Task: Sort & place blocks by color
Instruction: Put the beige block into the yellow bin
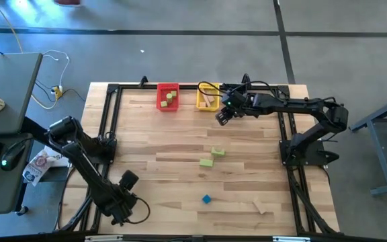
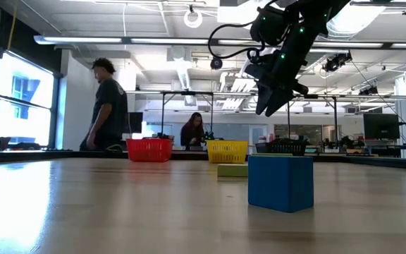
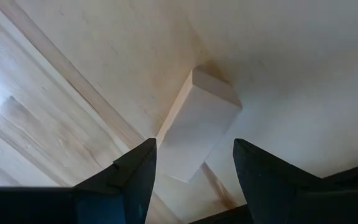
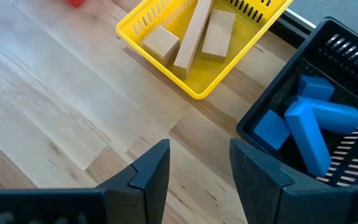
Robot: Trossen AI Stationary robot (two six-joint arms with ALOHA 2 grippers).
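From above, the right hand (image 1: 222, 117) hovers at the far side of the bench (image 1: 180, 202), just near of the yellow bin (image 1: 207, 97), fingers parted and holding nothing. The red bin (image 1: 167, 96) sits to the left with green blocks (image 1: 170, 98) inside. Two more green blocks (image 1: 213, 156) lie mid-bench, a blue cube (image 1: 206, 199) nearer, and a tan block (image 1: 262, 206) near right. The left hand (image 1: 127, 180) moves low over a tan block at the near left corner.

Down at bench level, the blue cube (image 2: 280, 182) looms close, a green block (image 2: 232, 170) behind it, the red bin (image 2: 149, 149) and yellow bin (image 2: 228, 150) far off, and the right hand (image 2: 272, 101) hangs high above. Two people stand in the room beyond.

Left wrist view: the left hand (image 3: 194, 165) is spread, with a tan block (image 3: 197, 134) lying between and beyond its fingers, not gripped.

Right wrist view: the right hand (image 4: 199, 168) is open and empty over bare bench. The yellow bin (image 4: 191, 84) holds three tan blocks (image 4: 189, 34); the black bin (image 4: 278, 106) just beside it holds blue blocks (image 4: 306, 124).
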